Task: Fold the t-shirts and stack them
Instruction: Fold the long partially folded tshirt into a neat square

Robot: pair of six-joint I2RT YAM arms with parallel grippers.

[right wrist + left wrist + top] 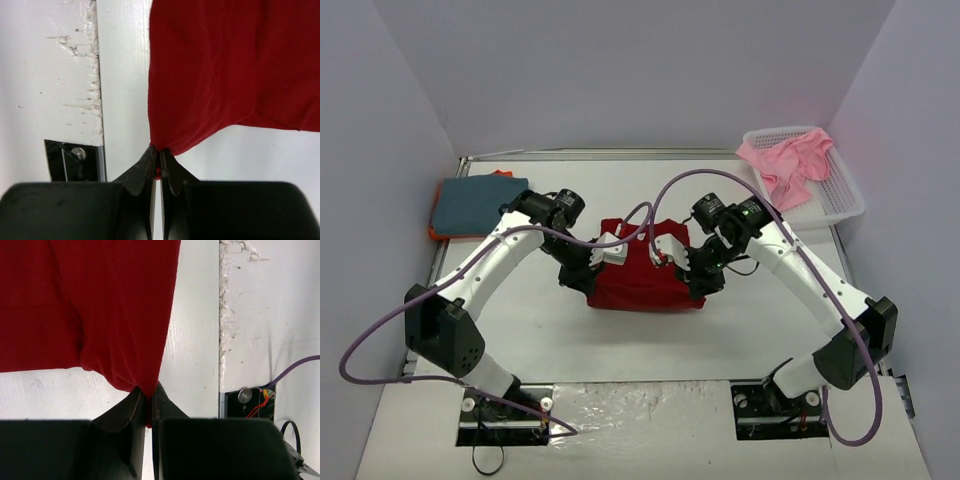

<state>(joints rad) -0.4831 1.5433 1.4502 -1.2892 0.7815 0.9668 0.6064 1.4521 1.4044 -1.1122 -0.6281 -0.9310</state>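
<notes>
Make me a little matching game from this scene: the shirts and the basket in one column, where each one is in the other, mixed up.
Things:
1. dark red shirt
2. teal-blue shirt
3. pink shirt
4. white basket

Places:
A. far right corner of the table
B. lying inside the basket
C. middle of the table, pinched by the left hand and the right hand
D. folded at the far left, on top of something orange

Pairs: 1-C, 2-D, 3-B, 4-A
</notes>
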